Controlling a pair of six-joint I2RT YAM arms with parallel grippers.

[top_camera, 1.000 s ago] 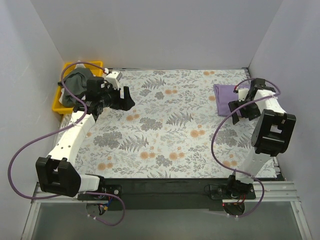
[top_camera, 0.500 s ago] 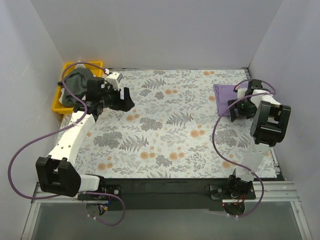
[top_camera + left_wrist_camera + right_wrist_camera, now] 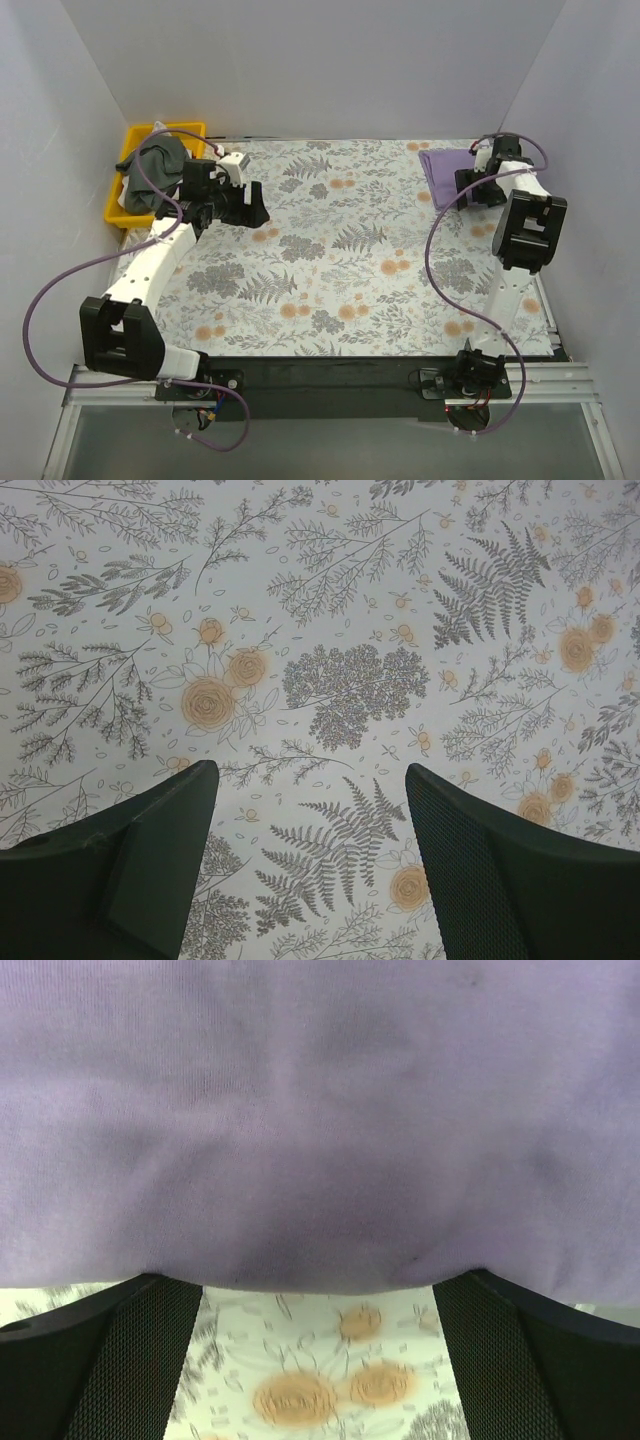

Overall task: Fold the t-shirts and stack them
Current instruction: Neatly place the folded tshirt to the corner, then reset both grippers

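Note:
The lilac-purple t-shirt [image 3: 442, 165] lies folded at the far right of the table. It fills the upper part of the right wrist view [image 3: 320, 1110]. My right gripper [image 3: 463, 188] is at its near edge, open [image 3: 318, 1292], with the cloth's hem lying across both fingertips and nothing between the jaws. The dark grey-green t-shirt [image 3: 158, 165] lies bunched in the yellow tray [image 3: 113, 207] at the far left. My left gripper [image 3: 254, 205] hovers over the table to the right of the tray, open and empty [image 3: 310, 772].
A flower-and-fern patterned cloth [image 3: 330, 260] covers the table. White walls close in the left, back and right sides. Purple cables loop from both arms. The right arm's upper link [image 3: 525, 232] stands near the right edge.
My right gripper has moved toward the far edge, and the lilac shirt has shifted back with it. My left gripper has moved slightly down.

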